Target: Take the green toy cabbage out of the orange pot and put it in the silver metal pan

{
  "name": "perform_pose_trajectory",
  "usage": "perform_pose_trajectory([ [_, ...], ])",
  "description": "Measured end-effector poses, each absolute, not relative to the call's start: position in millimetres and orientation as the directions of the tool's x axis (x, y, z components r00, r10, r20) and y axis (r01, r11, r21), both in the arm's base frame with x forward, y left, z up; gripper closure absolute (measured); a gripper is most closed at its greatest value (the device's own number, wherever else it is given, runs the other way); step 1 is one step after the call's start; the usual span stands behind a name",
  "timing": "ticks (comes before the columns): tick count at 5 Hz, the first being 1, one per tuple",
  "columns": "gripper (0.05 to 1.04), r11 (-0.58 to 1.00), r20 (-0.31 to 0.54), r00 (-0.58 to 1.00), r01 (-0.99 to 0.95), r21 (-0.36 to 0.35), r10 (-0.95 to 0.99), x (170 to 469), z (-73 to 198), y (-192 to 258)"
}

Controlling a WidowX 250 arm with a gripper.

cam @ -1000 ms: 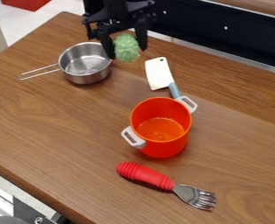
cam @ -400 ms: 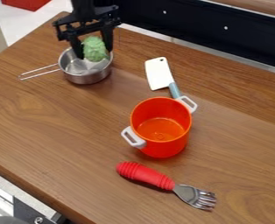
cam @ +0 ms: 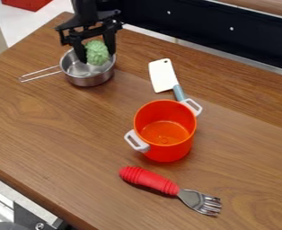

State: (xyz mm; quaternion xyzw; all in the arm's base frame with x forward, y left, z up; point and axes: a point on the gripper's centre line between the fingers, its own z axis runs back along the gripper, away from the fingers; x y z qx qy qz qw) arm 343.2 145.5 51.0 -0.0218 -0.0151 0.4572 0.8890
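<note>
From where I'm standing, the leftmost thing is the wire handle [cam: 40, 76] of a small metal pan [cam: 89, 81], sticking out to the left of the gripper, clear of its fingers. The pan sits upright on the wooden counter [cam: 59, 143], its bowl right under the gripper [cam: 97, 56], which hangs down from the top edge of my view. The two fingers are partly open, parted about as far as the bumpy green piece [cam: 98, 50] between them is wide, one on each side, and they have hold of it. That grip looks sensible to me: pinched by its sides, the lump can't easily roll out, and its underside is left free. It's over the pan's open mouth; whether it touches the metal inside, I can't tell. Right of the gripper lies a toy cleaver, flat, its white blade [cam: 162, 75] on the gripper's side and its blue handle [cam: 178, 92] pointing away, towards the orange pot [cam: 167, 152]. The pot stands upright, lower right of the gripper, mouth up, so its inside is open to reach. Farther from the gripper, beyond the pot, a fork lies flat, red grip [cam: 148, 179] leftward, metal tines [cam: 210, 205] rightward, resting steadily along its length.
</note>
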Motion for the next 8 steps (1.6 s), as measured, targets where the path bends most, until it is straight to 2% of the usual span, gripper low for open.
perform_pose_trajectory([
  [1, 0.278, 0.569, 0.009, 0.569, -0.821, -0.045, 0.822, 344, 53, 149],
  [2, 0.085, 0.542, -0.014, 0.542, -0.84, -0.016, 0.84, 347, 50, 153],
  [5, 0.083, 0.525, -0.011, 0.525, -0.851, -0.016, 0.851, 351, 54, 155],
  [6, 0.083, 0.57, 0.046, 0.569, -0.821, -0.036, 0.821, 351, 58, 146],
  [7, 0.083, 0.683, 0.169, 0.666, -0.728, -0.064, 0.726, 342, 78, 137],
  [8, 0.083, 0.775, 0.256, 0.738, -0.627, -0.081, 0.624, 324, 85, 129],
])
